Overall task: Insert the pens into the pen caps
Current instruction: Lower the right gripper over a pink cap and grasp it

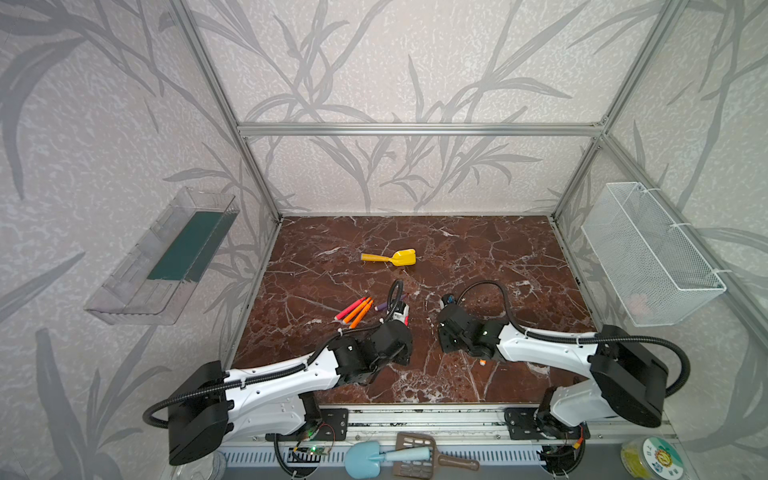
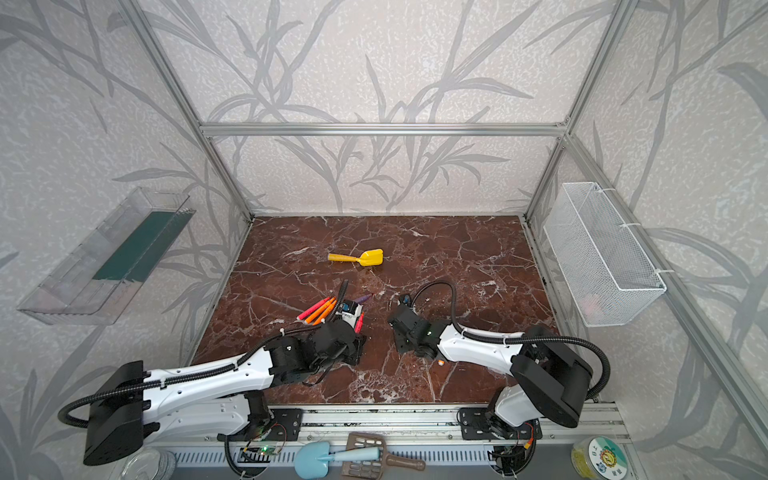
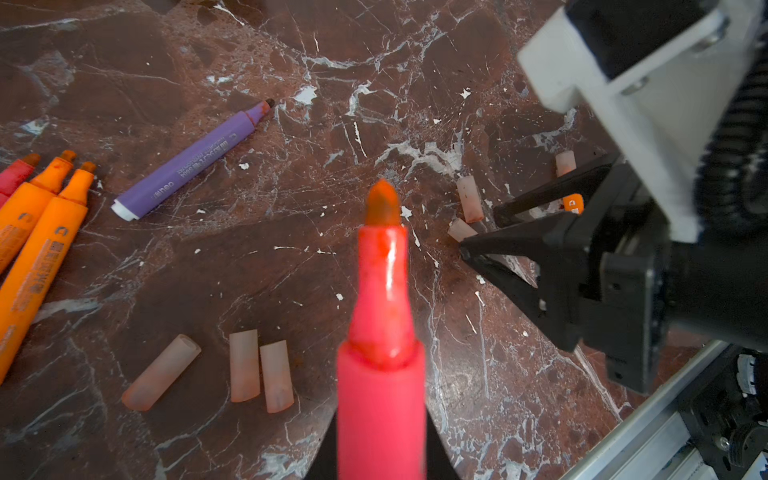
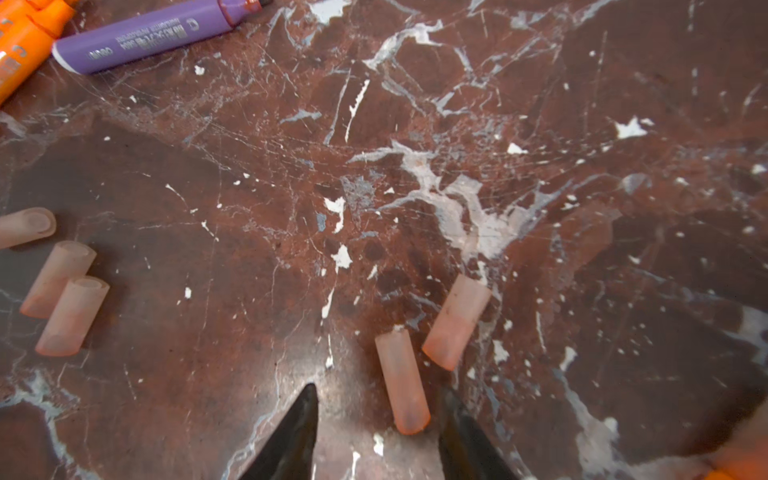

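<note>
A dark red marble worktop [image 4: 582, 124], with two robot arms leaning in from its near edge.

The left jaws are clamped on a pink pen [image 3: 382, 332]. They hold it off the surface, its bare, orange-stained tip pointing forward, away from the wrist.

The right jaws are low over the worktop and stand apart, one on each side of a small frosted pink cap [image 4: 402, 380] that lies flat. Neither jaw appears to touch it yet. A second cap [image 4: 456, 322] lies just beside it, angled away. Three more caps [image 4: 66, 316] lie in a loose cluster well off to the side, nearer the left arm.

A purple pen [image 3: 187, 162] and some orange pens [image 3: 37, 249] lie uncapped beyond. A yellow toy shovel [image 1: 392, 257] sits further back and is no part of the job.

The step in hand looks to be picking up that cap so the pink pen can be pushed into it. To do it well, the right jaws should probably close squarely across the cap's middle, so it does not roll or squirt out on the slick stone. They should also miss the neighbouring cap. The cap looks thin-walled, so a light grip seems wise, leaving the open end free. Which end is open I cannot tell from here. Once the cap is lifted, its mouth will need turning to face the pen tip, the two in line before any pressing.
</note>
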You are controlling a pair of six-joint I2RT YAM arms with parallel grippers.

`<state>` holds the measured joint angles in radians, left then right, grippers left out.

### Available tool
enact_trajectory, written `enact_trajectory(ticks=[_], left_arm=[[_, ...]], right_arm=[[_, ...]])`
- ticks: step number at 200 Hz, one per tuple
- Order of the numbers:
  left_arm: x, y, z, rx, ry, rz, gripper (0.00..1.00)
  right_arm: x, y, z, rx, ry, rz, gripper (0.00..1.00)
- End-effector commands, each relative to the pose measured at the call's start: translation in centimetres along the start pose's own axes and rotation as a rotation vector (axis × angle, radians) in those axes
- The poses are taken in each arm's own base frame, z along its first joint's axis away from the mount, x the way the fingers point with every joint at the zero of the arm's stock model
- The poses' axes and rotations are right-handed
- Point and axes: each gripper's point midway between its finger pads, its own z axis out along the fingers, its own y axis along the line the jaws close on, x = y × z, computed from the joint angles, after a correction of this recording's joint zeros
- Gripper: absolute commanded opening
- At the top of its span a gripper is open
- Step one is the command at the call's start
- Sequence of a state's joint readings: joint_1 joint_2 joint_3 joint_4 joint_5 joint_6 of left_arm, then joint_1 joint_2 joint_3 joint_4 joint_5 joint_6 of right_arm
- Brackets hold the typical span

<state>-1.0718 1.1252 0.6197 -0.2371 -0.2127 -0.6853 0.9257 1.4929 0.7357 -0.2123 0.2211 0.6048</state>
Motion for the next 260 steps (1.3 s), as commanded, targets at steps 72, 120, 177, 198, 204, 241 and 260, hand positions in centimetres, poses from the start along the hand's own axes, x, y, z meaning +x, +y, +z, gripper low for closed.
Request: enact_trajectory(ticks=[72, 120, 177, 198, 204, 241, 260], left_arm=[[-0.4, 0.6, -1.1, -0.004, -0.030, -0.028, 0.00], [-0.4, 0.5, -1.0, -0.001, -0.031, -0.025, 0.00], [-0.5, 0.5, -1.1, 0.004, -0.032, -0.027, 0.00], [-0.5, 0.3, -1.1, 0.012, -0.033, -0.028, 0.00], [-0.6, 0.2, -1.1, 0.014, -0.034, -0.028, 0.00], [-0.8, -0.1, -1.1, 0.021, -0.035, -0.027, 0.00], [-0.8, -0.2, -1.0, 0.023, -0.033, -0.026, 0.00]], right_arm=[[0.2, 0.3, 2.2, 0.053, 0.102, -0.054, 0.32], [-0.5, -0.3, 1.6, 0.090, 0.084, -0.078, 0.32], [0.0, -0.5, 1.4, 0.084, 0.090, -0.108, 0.44], [0.4, -0.8, 1.3, 0.088, 0.094, -0.111, 0.46], [0.6, -0.9, 1.4, 0.087, 0.095, -0.111, 0.47], [1.7, -1.3, 1.4, 0.087, 0.123, -0.108, 0.48], [2.1, -1.4, 1.1, 0.076, 0.126, -0.100, 0.48]])
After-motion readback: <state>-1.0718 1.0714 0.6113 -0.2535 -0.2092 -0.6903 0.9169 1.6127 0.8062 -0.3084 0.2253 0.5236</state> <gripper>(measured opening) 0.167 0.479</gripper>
